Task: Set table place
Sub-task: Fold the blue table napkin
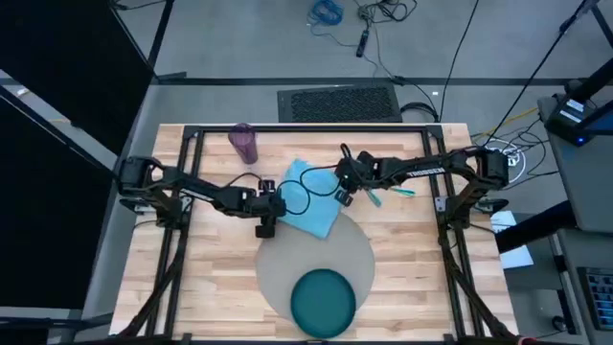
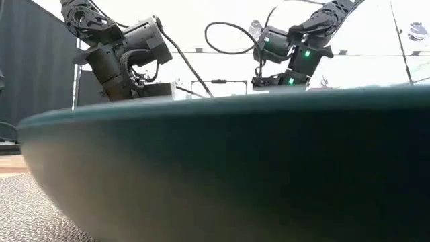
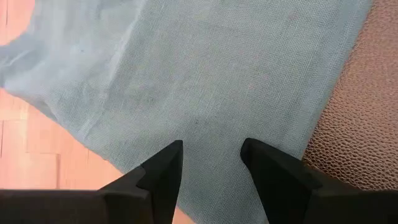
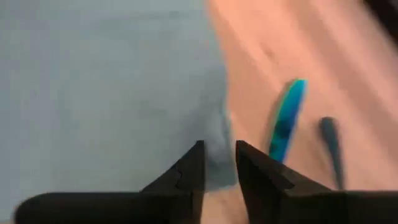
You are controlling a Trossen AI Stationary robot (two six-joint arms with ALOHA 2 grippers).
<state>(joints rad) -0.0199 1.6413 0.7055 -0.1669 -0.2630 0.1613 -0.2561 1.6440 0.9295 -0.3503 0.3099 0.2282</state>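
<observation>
Plank table (image 1: 412, 259); woven blue napkin (image 1: 311, 199) beneath both grippers' parted jaws, nothing gripped.

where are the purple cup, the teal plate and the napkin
purple cup (image 1: 243, 143), high view, middle of its side
teal plate (image 1: 323, 301), high view, centre of the dish
napkin (image 1: 308, 203), high view, middle of the cloth
</observation>
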